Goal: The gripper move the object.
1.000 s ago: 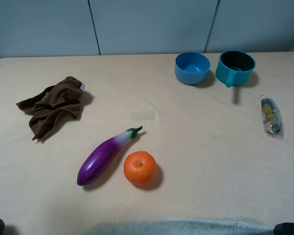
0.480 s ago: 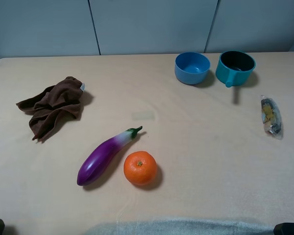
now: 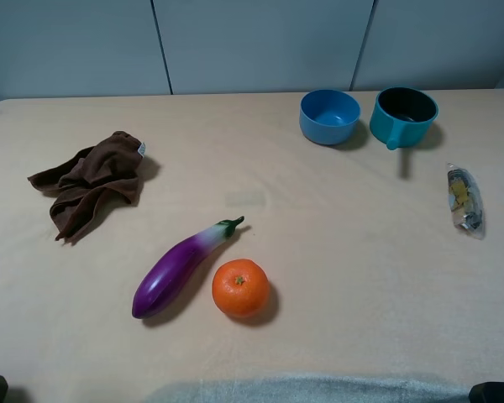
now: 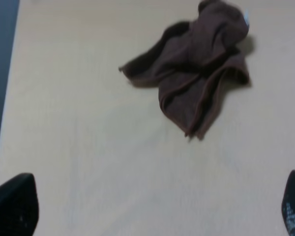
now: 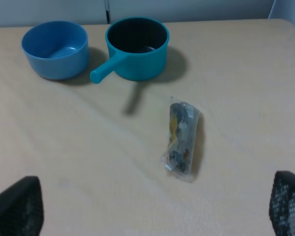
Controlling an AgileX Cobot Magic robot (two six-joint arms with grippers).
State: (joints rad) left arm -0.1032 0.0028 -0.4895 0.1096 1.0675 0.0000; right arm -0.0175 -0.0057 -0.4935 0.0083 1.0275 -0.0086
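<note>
One orange (image 3: pixel 240 287) is sitting on the worktop (image 3: pixel 344 252), just beside one purple eggplant (image 3: pixel 181 269); only the high camera is showing these two. The left gripper (image 4: pixel 152 206) is hanging with jaws released and spread wide over bare worktop, near one crumpled brown cloth (image 4: pixel 196 64). The right gripper (image 5: pixel 152 206) is likewise hanging with jaws released, and its wrist camera is giving the closest look at one blue bowl (image 5: pixel 55 49), one teal pot (image 5: pixel 136 48) with its handle pointing toward the bowl, and one clear plastic packet (image 5: pixel 182 140). Neither gripper is touching anything.
</note>
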